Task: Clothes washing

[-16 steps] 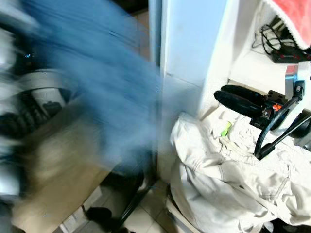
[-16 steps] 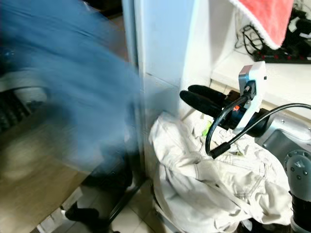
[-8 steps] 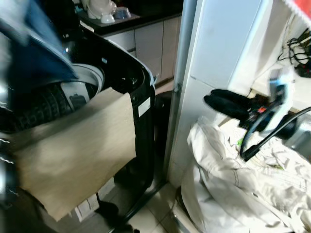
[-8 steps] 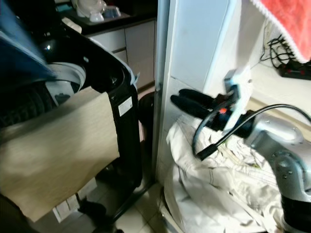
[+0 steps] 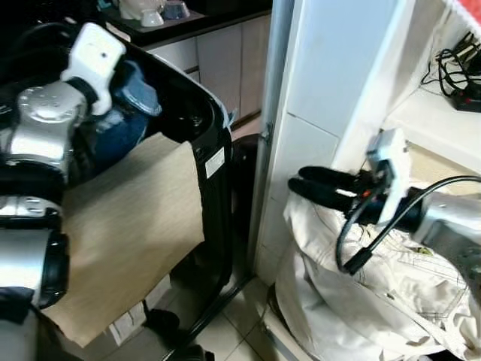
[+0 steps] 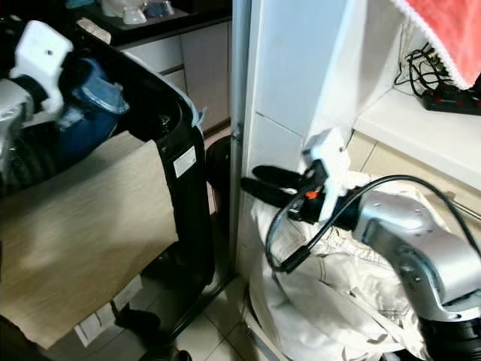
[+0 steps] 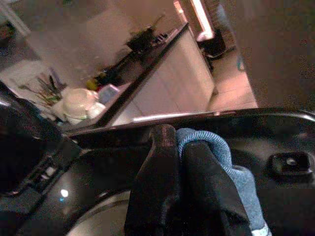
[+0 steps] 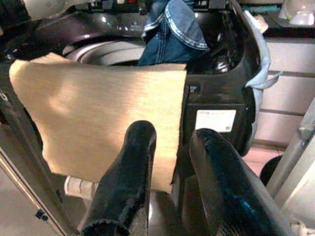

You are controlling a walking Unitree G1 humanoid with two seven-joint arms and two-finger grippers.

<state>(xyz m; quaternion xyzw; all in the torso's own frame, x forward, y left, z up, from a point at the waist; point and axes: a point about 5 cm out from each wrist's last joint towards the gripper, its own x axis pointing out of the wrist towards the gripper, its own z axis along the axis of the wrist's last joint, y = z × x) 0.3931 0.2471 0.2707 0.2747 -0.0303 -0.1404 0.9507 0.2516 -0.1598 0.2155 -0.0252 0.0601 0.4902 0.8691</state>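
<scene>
A blue denim garment (image 5: 120,124) hangs into the open top of the black washing machine (image 5: 216,131) at the left. My left gripper (image 7: 179,147) is shut on a fold of this denim (image 7: 236,182) just above the machine's rim. At the right, a heap of cream-white clothes (image 5: 361,301) lies low beside the white pillar. My right gripper (image 5: 310,184) hovers over the heap's far-left side, pointing toward the machine. Its fingers (image 8: 133,167) stand open with nothing between them.
A tan sheet (image 5: 128,226) hangs down the machine's front. A white pillar (image 5: 331,75) stands between machine and heap. A red towel (image 6: 443,30) and a shelf with cables (image 5: 458,68) are at the upper right. A counter with dishes (image 7: 78,105) lies behind.
The denim swept across the view as a blur, then came down into the machine's mouth with my left gripper. The camera turned left; the right gripper stays over the heap.
</scene>
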